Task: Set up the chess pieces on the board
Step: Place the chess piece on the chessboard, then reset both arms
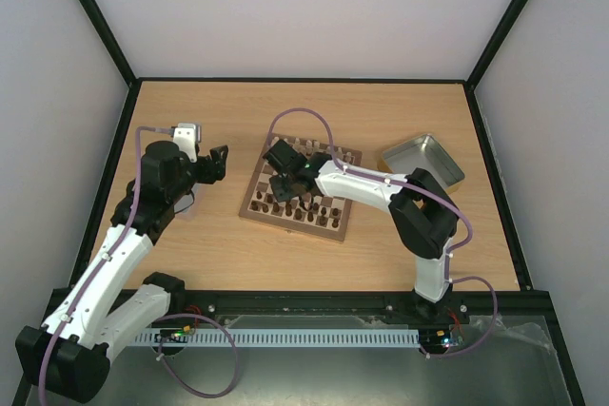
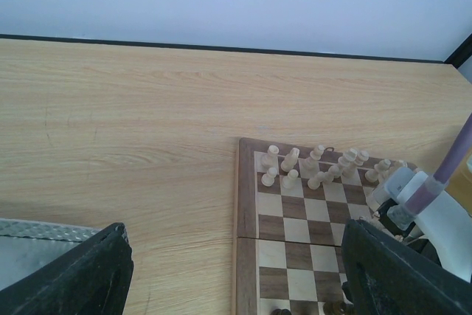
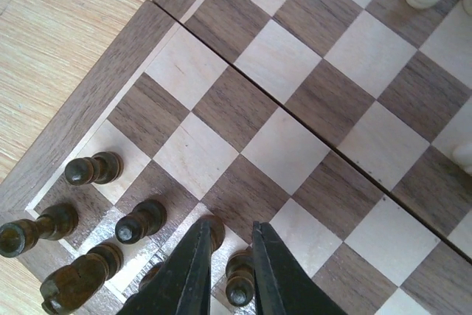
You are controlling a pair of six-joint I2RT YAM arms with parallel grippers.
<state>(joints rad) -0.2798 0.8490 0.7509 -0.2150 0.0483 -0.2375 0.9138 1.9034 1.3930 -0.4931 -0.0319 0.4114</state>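
Observation:
The board (image 1: 290, 223) lies mid-table. Dark chess pieces (image 1: 295, 206) line its near rows and cream ones (image 2: 310, 167) crowd the far rows, a few of them leaning. My right gripper (image 3: 231, 223) is down among the dark pieces (image 3: 140, 220), jaws a narrow gap apart. A dark pawn (image 3: 242, 285) stands in that gap, with another just behind the left finger (image 3: 193, 263). Whether the pads press the pawn does not show. My left gripper (image 2: 240, 271) hovers open and empty left of the board (image 2: 295, 234), over bare table.
A grey metal tray (image 1: 423, 161) sits tilted at the right of the table. In the left wrist view a pale thing with a speckled rim shows at the lower left. The right arm (image 1: 381, 192) stretches across the board's right half.

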